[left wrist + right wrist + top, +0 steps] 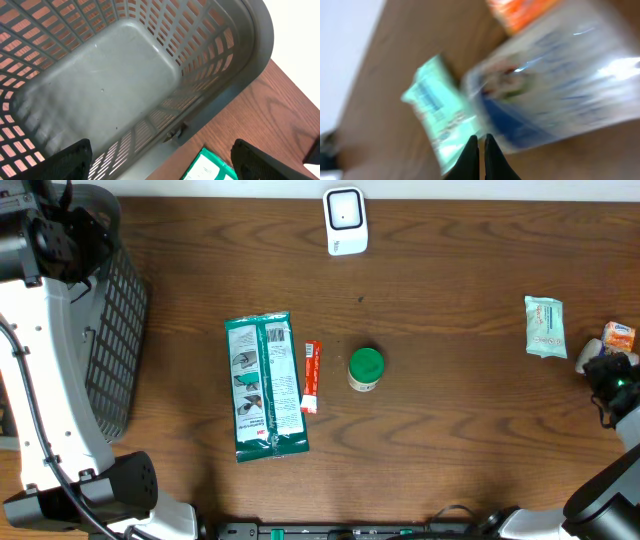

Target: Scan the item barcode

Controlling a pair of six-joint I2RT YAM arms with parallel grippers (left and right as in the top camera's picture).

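Over the basket (125, 75) at nine o'clock, the left gripper (162, 162) is hanging spread. The scanner (345, 222) is waiting at twelve. The right gripper (479, 150), pressed together and empty, is hovering by the glossy packet (618, 336) at three; shut fingers may be risking shoving it over the edge.

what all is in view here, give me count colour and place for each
basket: 1, grey, left edge of the table
scanner: 1, white, top centre
pack: 1, green, flat, left of centre
sachet: 1, red, beside the pack on its right
jar: 1, green lid, centre
pale packet: 1, pale green, right side
orange packet: 1, orange and white, far right edge
table: 1, dark wood, under everything
left jaws: 1 pair, black, open above the basket
right jaws: 1 pair, black, shut, by the orange packet
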